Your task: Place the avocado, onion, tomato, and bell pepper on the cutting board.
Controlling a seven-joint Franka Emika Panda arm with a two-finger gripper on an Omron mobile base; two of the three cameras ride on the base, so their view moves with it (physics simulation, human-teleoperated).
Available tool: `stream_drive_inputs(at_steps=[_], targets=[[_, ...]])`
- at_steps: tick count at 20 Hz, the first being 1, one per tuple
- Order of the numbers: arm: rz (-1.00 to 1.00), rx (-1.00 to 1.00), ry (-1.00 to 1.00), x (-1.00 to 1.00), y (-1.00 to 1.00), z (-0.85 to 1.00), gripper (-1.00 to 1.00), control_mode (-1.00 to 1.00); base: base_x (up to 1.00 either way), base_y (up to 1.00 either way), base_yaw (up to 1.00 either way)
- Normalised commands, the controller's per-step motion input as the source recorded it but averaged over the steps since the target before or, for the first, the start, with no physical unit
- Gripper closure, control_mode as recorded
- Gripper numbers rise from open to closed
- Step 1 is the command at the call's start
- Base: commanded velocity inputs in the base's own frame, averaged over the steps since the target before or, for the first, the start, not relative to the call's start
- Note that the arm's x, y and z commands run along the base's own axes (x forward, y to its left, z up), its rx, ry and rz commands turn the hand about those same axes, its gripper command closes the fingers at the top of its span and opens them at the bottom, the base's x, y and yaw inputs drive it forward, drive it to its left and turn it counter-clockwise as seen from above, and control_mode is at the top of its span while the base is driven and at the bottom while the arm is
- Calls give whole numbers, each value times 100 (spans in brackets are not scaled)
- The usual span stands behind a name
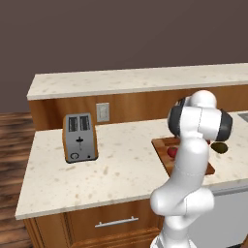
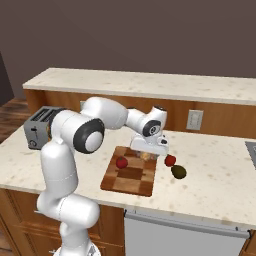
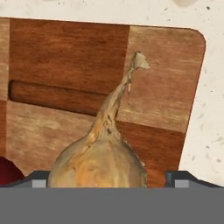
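Note:
The tan onion [image 3: 100,159], its dry stalk pointing away, rests on the checkered wooden cutting board [image 3: 65,57] near the board's far right corner. My gripper [image 3: 107,180] hangs directly over the onion, open, with a fingertip [image 3: 39,180] on each side of the bulb and a gap on the right. In the right base view the gripper [image 2: 148,153] sits low over the cutting board [image 2: 130,177]. One red item [image 2: 121,162] lies on the board, another red item [image 2: 170,160] on the counter beside the dark avocado [image 2: 178,172]. Which red one is tomato or bell pepper I cannot tell.
A silver toaster [image 1: 80,138] stands on the counter left of the board, near a wall outlet [image 1: 102,112]. A raised counter ledge [image 2: 150,82] runs along the back. My own arm [image 1: 191,160] hides much of the board in the left base view.

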Motion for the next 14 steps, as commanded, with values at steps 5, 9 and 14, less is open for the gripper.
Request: stream_drive_inputs(at_steps=[5, 9, 14], targets=[[0, 0, -2, -22, 16, 31, -100, -100, 0, 0, 0], [1, 0, -6, -26, 25, 72, -100, -100, 0, 0, 0], [1, 0, -9, -44, 8, 94, -100, -100, 0, 0, 0]])
